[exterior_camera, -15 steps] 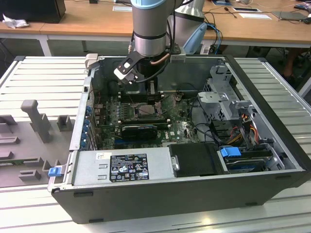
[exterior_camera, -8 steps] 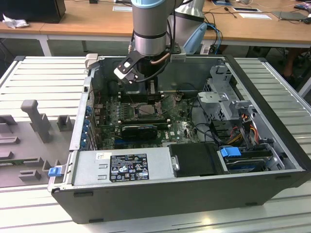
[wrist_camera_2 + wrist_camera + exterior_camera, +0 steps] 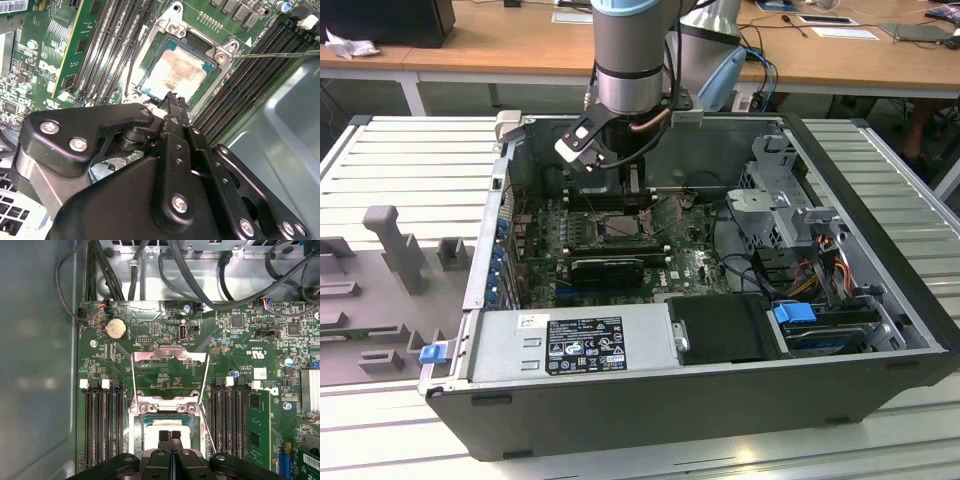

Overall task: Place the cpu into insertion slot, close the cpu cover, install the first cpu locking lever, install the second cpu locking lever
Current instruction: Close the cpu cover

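Observation:
The cpu [image 3: 175, 75], silver-topped with a green edge, lies flat in the insertion slot [image 3: 173, 26] on the green board. My gripper [image 3: 172, 96] hovers just over the cpu's near edge, its two black fingers pressed together with nothing between them. In the first wrist view the gripper [image 3: 170, 434] is over the cpu [image 3: 150, 429], and the cpu cover [image 3: 169, 356] stands raised, swung back from the slot [image 3: 134, 436]. A thin locking lever [image 3: 277, 53] sticks out sideways, unlatched. In the exterior view the gripper [image 3: 617, 185] reaches down into the case above the slot [image 3: 620, 228].
Long black memory slots [image 3: 102, 425] flank the socket on both sides. A black card [image 3: 608, 268] and the power supply [image 3: 575, 342] lie toward the case front. Cables [image 3: 200, 270] and a drive cage [image 3: 785, 205] crowd the exterior view's right. The case walls [image 3: 280, 130] stand close.

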You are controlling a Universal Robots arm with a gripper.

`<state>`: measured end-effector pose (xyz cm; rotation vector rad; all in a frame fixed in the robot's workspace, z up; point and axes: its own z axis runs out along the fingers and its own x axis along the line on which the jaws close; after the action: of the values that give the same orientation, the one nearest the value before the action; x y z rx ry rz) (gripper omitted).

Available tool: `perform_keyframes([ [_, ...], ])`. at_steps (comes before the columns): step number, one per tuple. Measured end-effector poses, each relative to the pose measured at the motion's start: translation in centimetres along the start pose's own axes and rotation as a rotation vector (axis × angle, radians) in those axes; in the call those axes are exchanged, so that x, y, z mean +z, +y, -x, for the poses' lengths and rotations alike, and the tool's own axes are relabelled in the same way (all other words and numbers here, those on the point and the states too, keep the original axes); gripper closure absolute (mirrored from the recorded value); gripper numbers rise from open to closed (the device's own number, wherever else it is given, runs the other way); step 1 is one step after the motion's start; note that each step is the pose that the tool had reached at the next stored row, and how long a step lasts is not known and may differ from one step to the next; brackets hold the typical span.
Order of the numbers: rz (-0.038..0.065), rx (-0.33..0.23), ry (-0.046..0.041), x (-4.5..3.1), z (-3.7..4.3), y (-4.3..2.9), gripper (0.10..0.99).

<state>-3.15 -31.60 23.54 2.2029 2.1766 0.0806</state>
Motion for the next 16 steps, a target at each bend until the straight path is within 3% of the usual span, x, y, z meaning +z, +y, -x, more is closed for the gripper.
perform_keyframes([
  [16,0.0,0.001,-0.0001,-0.24,0.0,0.14,0.98],
])
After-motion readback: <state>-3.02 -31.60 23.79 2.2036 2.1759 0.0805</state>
